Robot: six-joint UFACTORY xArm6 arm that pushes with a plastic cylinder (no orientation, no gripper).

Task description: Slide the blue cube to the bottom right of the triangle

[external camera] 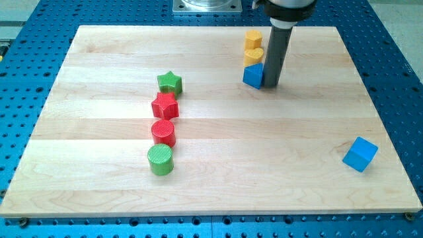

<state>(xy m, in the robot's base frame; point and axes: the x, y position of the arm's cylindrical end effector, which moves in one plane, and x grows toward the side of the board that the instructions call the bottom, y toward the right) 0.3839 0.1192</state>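
The blue cube (360,154) lies near the worktop's (264,145) right edge, toward the view's bottom, well apart from my tip (271,85). The tool is a plain rod and holds nothing. My tip rests at the view's top, touching the right side of the blue triangle (252,75). Behind the triangle, a yellow heart (253,55) and a further yellow block (253,38) form a tight column; the upper block's shape is many-sided. At the view's left, a green star (170,82), red star (164,105), red cylinder (163,131) and green cylinder (160,159) stand in a line.
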